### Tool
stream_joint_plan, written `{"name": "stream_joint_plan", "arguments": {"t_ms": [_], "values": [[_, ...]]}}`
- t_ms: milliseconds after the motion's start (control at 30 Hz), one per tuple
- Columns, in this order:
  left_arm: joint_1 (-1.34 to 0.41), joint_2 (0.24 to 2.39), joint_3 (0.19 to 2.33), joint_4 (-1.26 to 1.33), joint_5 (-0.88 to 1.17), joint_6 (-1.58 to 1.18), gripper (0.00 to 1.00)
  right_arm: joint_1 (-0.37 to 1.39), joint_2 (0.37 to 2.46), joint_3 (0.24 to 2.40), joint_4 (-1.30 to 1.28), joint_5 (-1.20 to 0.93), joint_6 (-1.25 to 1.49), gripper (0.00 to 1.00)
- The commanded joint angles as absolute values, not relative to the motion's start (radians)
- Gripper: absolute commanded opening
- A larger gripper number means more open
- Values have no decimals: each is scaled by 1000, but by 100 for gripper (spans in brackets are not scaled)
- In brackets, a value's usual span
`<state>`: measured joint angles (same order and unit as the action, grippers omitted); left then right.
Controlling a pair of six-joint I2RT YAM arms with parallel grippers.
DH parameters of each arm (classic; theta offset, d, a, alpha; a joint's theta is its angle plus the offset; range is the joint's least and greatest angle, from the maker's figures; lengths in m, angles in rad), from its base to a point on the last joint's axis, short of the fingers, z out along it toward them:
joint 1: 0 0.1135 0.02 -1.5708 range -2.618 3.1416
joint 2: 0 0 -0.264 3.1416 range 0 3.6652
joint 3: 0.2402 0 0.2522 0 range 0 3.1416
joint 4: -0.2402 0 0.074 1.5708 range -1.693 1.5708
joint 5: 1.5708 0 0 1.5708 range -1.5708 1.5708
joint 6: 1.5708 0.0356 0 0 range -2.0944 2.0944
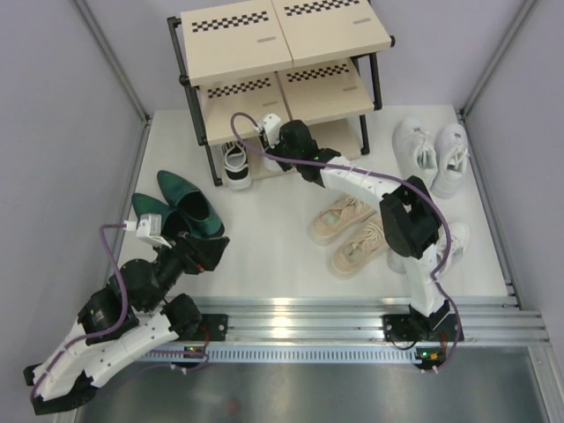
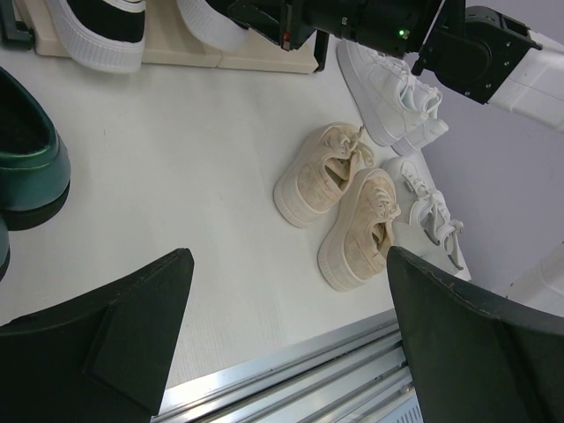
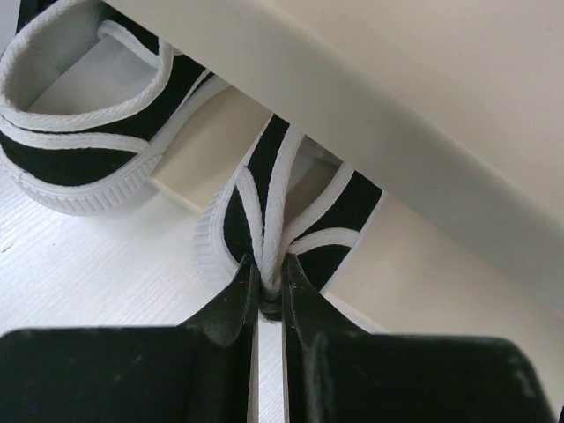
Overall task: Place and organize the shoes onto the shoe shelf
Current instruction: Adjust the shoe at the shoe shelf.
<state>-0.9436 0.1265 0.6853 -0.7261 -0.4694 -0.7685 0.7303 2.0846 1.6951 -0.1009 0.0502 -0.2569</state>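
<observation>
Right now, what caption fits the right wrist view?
Right gripper pinching a black-and-white sneaker at the shoe shelf.

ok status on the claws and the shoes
Right claw shut on black-and-white sneaker at shelf bottom. Left claw open, empty. Beige sneakers, white sneakers, green shoes not yet shelved.

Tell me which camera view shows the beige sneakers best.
The left wrist view. Both beige sneakers appear there whole and large, side by side, with laces and openings easy to see. The top external view also shows the pair whole, but smaller and with less detail. The right wrist view shows nothing of them.
</observation>
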Motion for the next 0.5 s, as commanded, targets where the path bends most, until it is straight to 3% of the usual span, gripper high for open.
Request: {"name": "stream_joint_plan", "arguments": {"t_ms": [0, 467], "values": [[-945, 117, 718, -710, -483, -755, 96, 744, 2077, 1724, 29, 107, -227, 0], [-945, 115, 713, -712, -469, -761, 96, 808, 2151, 1767, 41, 210, -146, 0]]}}
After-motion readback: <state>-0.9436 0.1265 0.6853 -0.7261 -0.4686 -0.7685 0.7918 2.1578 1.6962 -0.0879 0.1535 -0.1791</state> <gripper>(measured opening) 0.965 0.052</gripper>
